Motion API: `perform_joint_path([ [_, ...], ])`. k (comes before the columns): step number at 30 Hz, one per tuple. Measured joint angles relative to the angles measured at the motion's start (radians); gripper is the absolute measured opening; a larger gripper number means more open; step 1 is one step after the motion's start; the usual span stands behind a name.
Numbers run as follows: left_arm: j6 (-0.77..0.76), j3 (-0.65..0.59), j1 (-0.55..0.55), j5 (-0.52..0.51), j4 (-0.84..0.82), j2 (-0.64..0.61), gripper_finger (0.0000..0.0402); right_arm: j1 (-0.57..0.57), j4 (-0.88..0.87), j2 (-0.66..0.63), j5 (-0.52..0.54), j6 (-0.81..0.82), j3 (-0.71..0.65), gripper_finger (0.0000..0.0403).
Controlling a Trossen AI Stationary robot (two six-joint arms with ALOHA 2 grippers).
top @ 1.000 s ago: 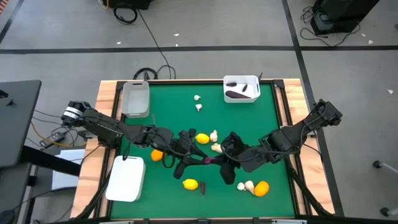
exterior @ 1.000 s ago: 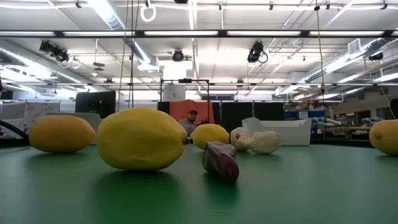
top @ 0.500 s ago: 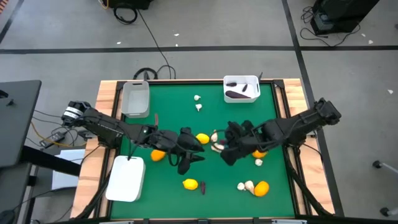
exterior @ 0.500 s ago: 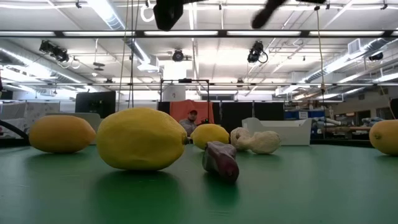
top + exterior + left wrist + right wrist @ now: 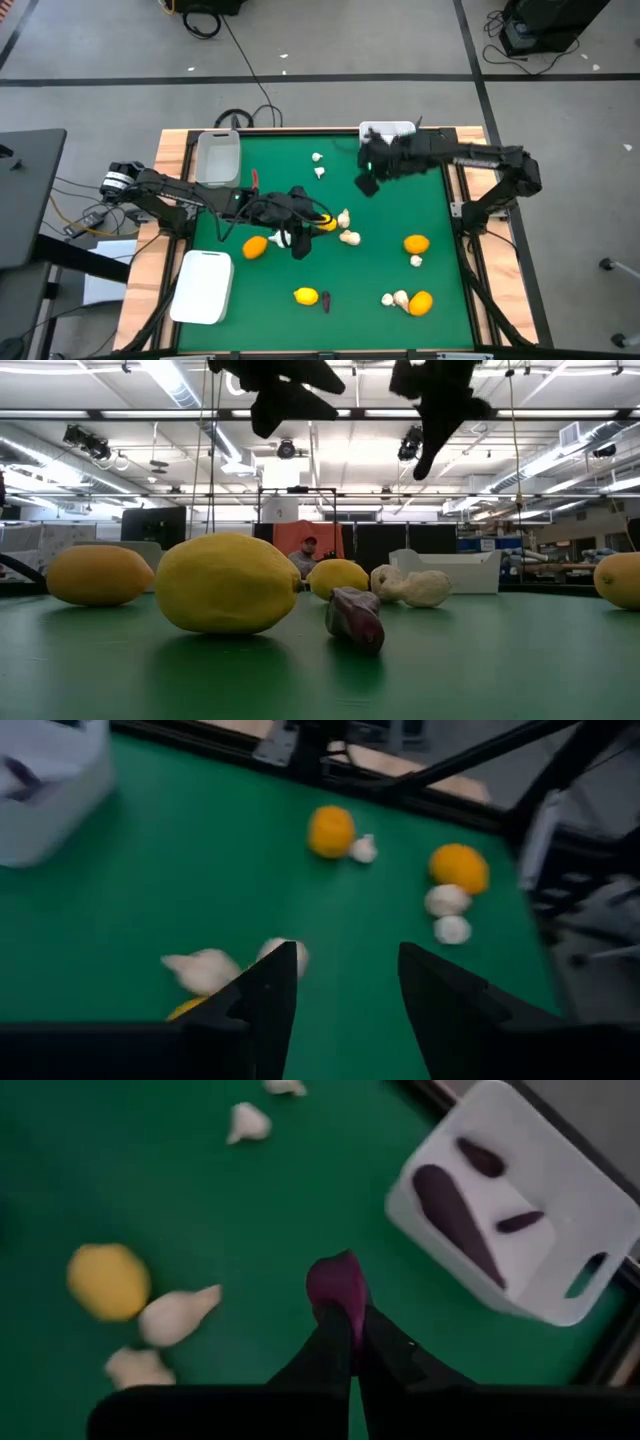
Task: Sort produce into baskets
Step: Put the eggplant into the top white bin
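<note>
My right gripper (image 5: 367, 182) hangs above the green mat just short of the white basket (image 5: 560, 1295) at the table's far right. It is shut on a dark purple eggplant piece (image 5: 336, 1280). That basket holds three more eggplant pieces. My left gripper (image 5: 345, 982) stands open above the table's middle, with nothing between its fingers. It is beside a lemon (image 5: 325, 223) and two garlic bulbs (image 5: 347, 226). In the low view both grippers show at the top, the left (image 5: 285, 395) and the right (image 5: 440, 415). My right gripper pinches the eggplant piece between its two fingers (image 5: 330, 1342), which come slanting down from above. The purple end (image 5: 338, 1272) sticks out past the fingertips. The piece hangs clear of the mat, near the basket's wall.
A greyish basket (image 5: 218, 158) stands at the far left and a white one (image 5: 203, 286) at the near left. Loose on the mat (image 5: 280, 180) lie oranges (image 5: 416, 243) (image 5: 421, 302) (image 5: 255, 247), a lemon (image 5: 306, 295), a small eggplant piece (image 5: 326, 299) and garlic bulbs (image 5: 318, 165) (image 5: 395, 298).
My right gripper has swung from the table's middle toward the far edge, to beside the far right basket, carrying the eggplant piece clear of the mat. An orange and a garlic bulb that its arm covered now show. My left gripper has shifted a little toward the lemon.
</note>
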Motion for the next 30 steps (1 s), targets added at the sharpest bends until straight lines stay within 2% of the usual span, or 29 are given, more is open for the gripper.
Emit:
perform_joint_path([
  [7,0.09,0.0,0.001,-0.131,0.004,0.013,0.0182,-0.239,0.007,0.001,-0.097,-0.103,0.0,0.0012],
  [16,0.171,0.0,0.001,-0.256,0.0,0.019,0.0175,-0.47,0.046,0.001,-0.132,-0.21,-0.016,0.0025],
  [19,0.159,0.0,0.001,-0.318,-0.001,0.019,0.0159,-0.543,0.116,0.002,-0.199,-0.268,-0.084,0.0022],
  [23,0.08,0.0,0.001,-0.427,-0.01,0.019,0.0133,-0.639,0.294,0.003,-0.328,-0.342,-0.213,0.0024],
  [27,0.057,0.0,0.001,-0.508,0.006,0.019,0.0121,-0.72,0.417,0.003,-0.354,-0.401,-0.318,0.0026],
  [30,0.039,0.0,0.001,-0.512,0.023,0.019,0.012,-0.765,0.499,0.003,-0.385,-0.475,-0.376,0.0034],
])
